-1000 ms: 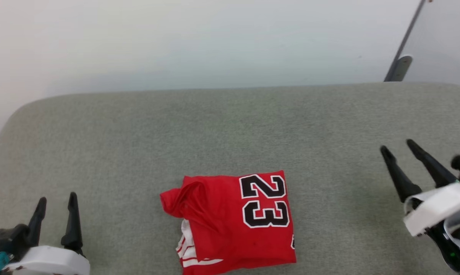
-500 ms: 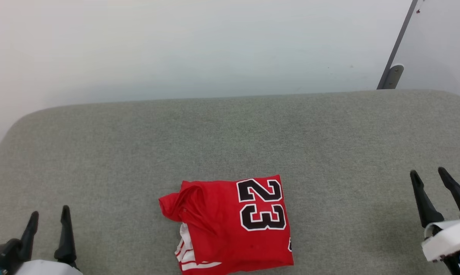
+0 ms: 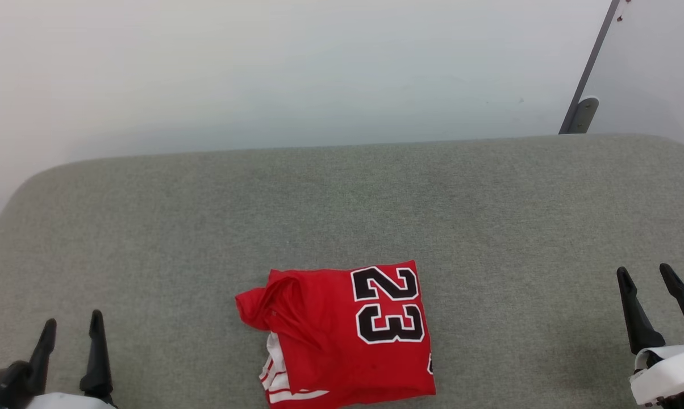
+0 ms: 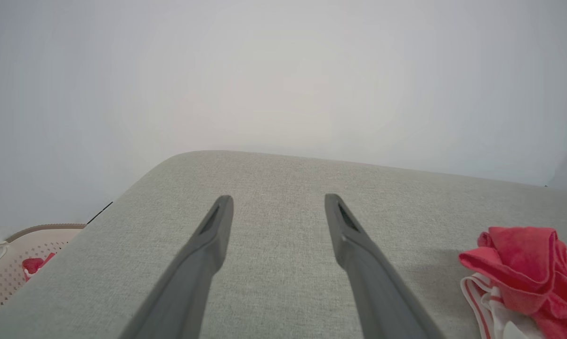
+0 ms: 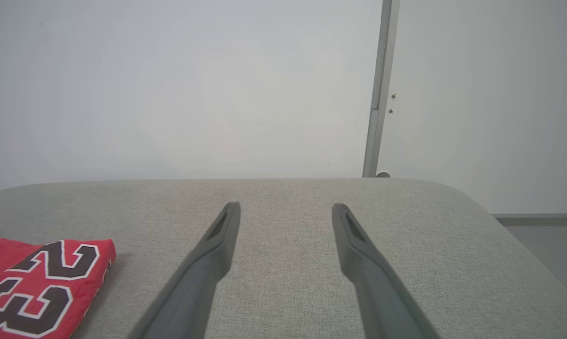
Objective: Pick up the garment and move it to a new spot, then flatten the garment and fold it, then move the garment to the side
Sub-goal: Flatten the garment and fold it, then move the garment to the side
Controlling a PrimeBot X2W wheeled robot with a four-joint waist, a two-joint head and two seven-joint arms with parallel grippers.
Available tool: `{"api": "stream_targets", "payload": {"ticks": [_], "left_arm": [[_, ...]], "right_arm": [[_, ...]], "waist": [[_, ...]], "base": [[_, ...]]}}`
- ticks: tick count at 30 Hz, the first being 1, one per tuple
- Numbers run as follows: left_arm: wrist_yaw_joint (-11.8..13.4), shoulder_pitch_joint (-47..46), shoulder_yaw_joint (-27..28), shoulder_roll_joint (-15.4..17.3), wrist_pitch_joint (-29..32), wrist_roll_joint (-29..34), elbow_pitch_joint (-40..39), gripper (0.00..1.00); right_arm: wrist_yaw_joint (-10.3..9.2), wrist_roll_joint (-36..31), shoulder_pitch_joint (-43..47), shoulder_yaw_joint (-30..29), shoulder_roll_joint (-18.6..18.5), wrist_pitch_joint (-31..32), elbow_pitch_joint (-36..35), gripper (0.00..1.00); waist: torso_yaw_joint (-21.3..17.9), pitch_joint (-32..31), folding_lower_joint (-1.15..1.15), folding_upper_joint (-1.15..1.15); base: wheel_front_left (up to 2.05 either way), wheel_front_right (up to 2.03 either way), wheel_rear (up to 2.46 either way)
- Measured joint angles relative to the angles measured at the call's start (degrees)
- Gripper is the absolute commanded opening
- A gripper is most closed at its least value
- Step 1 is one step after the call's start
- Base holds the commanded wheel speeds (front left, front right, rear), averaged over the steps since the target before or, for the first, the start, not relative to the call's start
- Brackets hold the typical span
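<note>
The folded red jersey (image 3: 342,335) lies near-centre on the grey padded worktop (image 3: 342,199). The left gripper (image 3: 73,318) and right gripper (image 3: 643,269) hover well apart from it, fingers spread, empty. Far left, possibly a basket (image 4: 10,270).

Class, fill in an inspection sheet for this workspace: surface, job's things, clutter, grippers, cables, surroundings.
Surface: grey padded cloth top, rounded corners.
Job's things: garment folded, "23" upward, striped trim peeking out, lying between the two grippers, touched by neither.
Clutter: pale perforated basket beside the top, something red inside.
Grippers: left gripper and right gripper open, holding nothing.
Cables: nothing seen.
Surroundings: pale wall, grey post.
</note>
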Motion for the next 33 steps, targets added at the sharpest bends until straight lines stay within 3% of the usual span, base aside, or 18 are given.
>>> {"api": "stream_targets", "payload": {"ticks": [19, 33], "left_arm": [[-0.66, -0.27, -0.36, -0.32, 0.0, 0.75, 0.21, 1.0], [-1.04, -1.66, -1.15, -1.19, 0.0, 0.75, 0.68, 1.0]], "right_arm": [[0.0, -0.78, 1.26, 0.44, 1.21, 2.52, -1.75, 1.0], [0.0, 8.57, -3.74, 15.48, 0.34, 16.0, -4.33, 1.0]], "waist": [[1.75, 0.48, 0.0, 0.0], [9.1, 2.96, 0.0, 0.0]], "base": [[0.0, 0.0, 0.0], [0.0, 0.0, 0.0]]}}
